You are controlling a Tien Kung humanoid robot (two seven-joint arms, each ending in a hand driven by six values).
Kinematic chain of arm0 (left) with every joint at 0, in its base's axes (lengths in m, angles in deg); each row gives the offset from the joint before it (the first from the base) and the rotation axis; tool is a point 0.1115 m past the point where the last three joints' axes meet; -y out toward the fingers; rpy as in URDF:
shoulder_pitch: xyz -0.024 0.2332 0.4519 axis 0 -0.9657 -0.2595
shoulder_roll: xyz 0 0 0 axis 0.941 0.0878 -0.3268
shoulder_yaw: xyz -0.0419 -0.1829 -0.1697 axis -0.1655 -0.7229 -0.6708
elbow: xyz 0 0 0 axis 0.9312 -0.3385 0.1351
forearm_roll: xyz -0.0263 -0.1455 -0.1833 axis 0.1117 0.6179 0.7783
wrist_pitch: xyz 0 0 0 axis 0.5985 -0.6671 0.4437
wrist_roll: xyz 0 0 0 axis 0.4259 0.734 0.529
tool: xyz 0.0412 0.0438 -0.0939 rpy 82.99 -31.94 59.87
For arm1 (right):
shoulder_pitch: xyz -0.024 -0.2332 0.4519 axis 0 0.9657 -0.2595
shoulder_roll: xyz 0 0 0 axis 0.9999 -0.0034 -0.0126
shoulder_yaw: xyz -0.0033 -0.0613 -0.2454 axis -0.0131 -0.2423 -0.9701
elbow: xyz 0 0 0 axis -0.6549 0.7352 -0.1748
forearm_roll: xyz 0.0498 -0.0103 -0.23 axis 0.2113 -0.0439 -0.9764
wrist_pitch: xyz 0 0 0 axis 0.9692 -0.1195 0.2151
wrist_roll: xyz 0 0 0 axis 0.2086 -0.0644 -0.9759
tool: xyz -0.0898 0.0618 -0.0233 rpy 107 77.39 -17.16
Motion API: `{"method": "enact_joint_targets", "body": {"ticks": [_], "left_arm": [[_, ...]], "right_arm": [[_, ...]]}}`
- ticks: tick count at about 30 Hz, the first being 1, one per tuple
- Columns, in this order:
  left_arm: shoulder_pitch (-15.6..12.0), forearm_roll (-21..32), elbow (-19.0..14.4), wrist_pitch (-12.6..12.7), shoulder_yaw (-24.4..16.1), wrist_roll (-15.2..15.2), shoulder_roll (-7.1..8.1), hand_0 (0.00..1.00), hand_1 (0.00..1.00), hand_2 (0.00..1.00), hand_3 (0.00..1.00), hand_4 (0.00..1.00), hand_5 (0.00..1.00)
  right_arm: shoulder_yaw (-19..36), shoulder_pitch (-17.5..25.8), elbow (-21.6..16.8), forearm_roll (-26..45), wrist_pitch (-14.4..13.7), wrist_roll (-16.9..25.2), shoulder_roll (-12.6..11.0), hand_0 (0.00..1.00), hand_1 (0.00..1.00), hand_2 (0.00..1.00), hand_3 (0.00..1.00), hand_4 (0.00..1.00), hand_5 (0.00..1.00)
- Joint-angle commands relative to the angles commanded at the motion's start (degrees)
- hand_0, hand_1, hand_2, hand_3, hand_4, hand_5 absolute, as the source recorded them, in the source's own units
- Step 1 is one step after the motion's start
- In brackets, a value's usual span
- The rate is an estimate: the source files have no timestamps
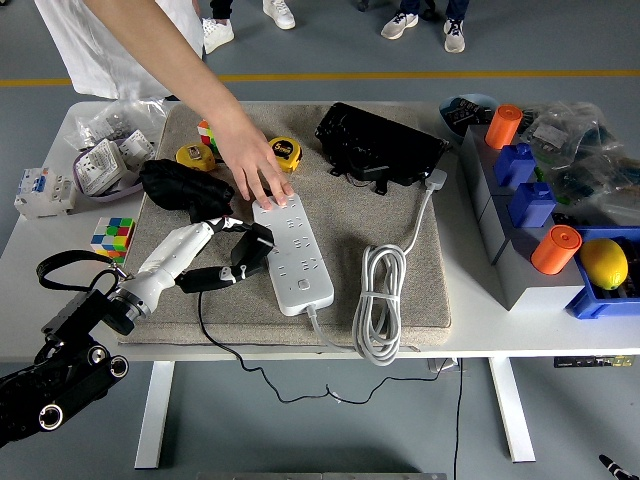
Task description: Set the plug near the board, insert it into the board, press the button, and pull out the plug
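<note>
A white power strip [292, 258] lies lengthwise on the grey mat [420, 290]. A person's hand [252, 168] reaches in from the far side and presses down on the strip's far end. My left hand [228, 243], white forearm with black fingers, comes in from the lower left. It is shut on the black plug [253, 250], which sits tilted against the strip's left edge at mid-length. The plug's black cable [203, 318] drops off the table's front edge. Whether the plug's pins touch the strip is hidden.
A coiled grey cable [380, 300] lies right of the strip. A black bag [380, 145], two yellow tape measures [285, 152] and a black pouch [178, 185] sit at the mat's far side. A colour cube [113, 235] is left; blue bins [530, 200] stand right.
</note>
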Motion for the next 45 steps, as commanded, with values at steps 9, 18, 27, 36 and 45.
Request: {"method": "enact_joint_targets", "body": {"ticks": [9, 18, 27, 36, 45], "left_arm": [[-0.1, -0.4, -0.4, 0.1, 0.5, -0.1, -0.15, 0.771, 0.796, 0.795, 0.759, 0.962, 0.864], [0.2, -0.6, -0.8, 0.2, 1.5, 0.0, -0.55, 0.771, 0.795, 0.793, 0.75, 0.963, 0.868], [0.2, -1.4, -2.1, 0.3, 1.6, 0.0, -0.56, 0.766, 0.792, 0.789, 0.744, 0.962, 0.867], [1.2, -2.6, -2.8, 0.1, 2.1, 0.9, -0.94, 0.766, 0.787, 0.786, 0.734, 0.964, 0.866], [2.6, -2.9, -2.6, -0.4, 3.3, 2.3, -1.7, 0.758, 0.784, 0.779, 0.73, 0.967, 0.869]], "right_arm": [[0.1, 0.0, 0.0, -0.1, 0.0, 0.0, 0.1, 0.61, 0.631, 0.644, 0.551, 0.998, 0.457], [0.0, 0.0, -0.1, -0.1, 0.0, 0.1, 0.1, 0.611, 0.63, 0.643, 0.552, 0.998, 0.457], [0.0, 0.0, 0.0, -0.1, 0.0, 0.1, 0.1, 0.611, 0.631, 0.643, 0.552, 0.998, 0.457], [0.2, 0.0, 0.0, -0.1, 0.1, 0.2, 0.1, 0.612, 0.631, 0.643, 0.552, 0.998, 0.457], [0.1, 0.0, 0.0, -0.1, 0.1, 0.2, 0.2, 0.61, 0.631, 0.642, 0.552, 0.998, 0.457]]}}
